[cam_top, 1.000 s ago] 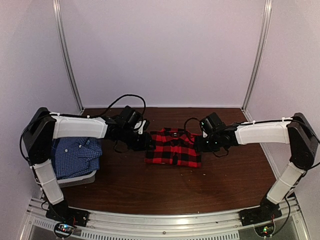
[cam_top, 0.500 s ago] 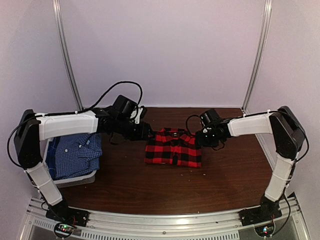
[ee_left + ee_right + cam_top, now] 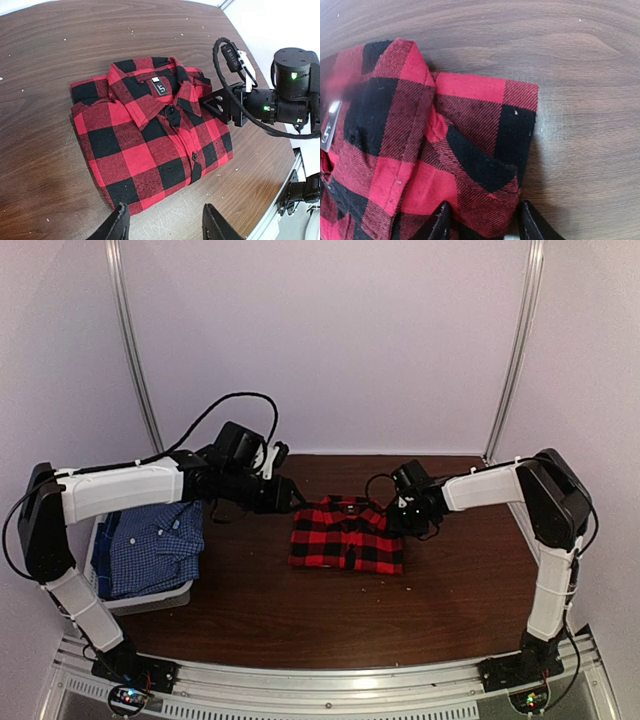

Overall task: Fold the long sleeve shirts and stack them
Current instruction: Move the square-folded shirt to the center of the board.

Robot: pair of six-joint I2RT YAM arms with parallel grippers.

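Note:
The red-and-black plaid shirt lies folded on the brown table, collar and white neck label toward the back. It also shows in the left wrist view and the right wrist view. My left gripper is open and empty, just off the shirt's far left corner; in its own view the jaws hang over bare wood beside the shirt's edge. My right gripper is open at the shirt's far right corner, and in its own view the jaws straddle that corner's cloth. The blue-and-white check shirt lies in the basket at left.
The pale grey plastic basket stands at the table's left edge under the left arm. White walls and metal posts close in the back and sides. The right gripper and its cable show in the left wrist view.
The left gripper has risen, and the right gripper has come down at the plaid shirt's far right corner. The left gripper has come off the shirt's left edge. The shirt lies as before.

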